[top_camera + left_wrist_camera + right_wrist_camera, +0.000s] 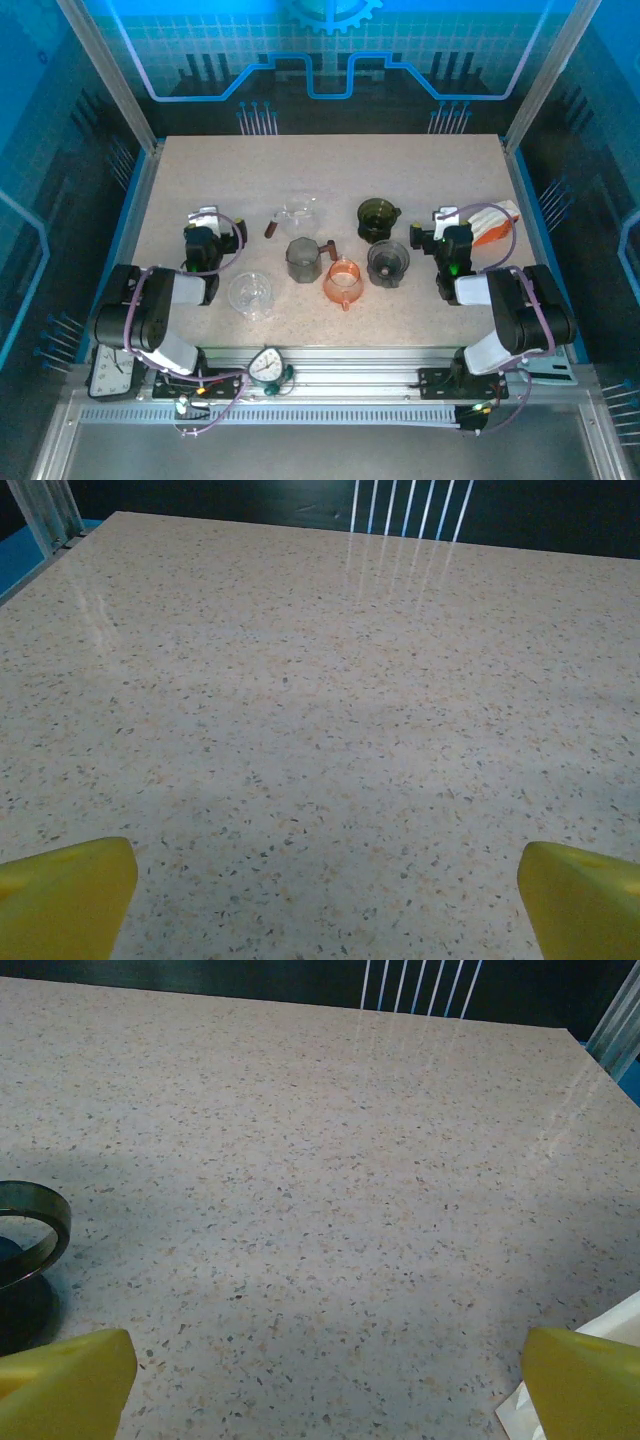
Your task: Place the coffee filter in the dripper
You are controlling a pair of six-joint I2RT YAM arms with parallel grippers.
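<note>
Several drippers stand in the middle of the table: a clear one (297,213), a dark olive one (377,218), a grey one (303,259), an orange one (343,281), a dark grey one (387,262) and a clear one (250,295). The coffee filter pack (497,222), white and orange, lies at the right; its white corner (622,1326) shows beside my right fingertip. My left gripper (207,222) (325,900) stands open over bare table, left of the drippers. My right gripper (445,222) (330,1380) is open, between the drippers and the filter pack, holding nothing.
A dark dripper rim (35,1222) sits at the left edge of the right wrist view. The speckled tabletop (330,160) runs bare to the far edge. Metal frame posts (130,100) flank the table. A scale (110,372) and a timer (266,366) lie by the arm bases.
</note>
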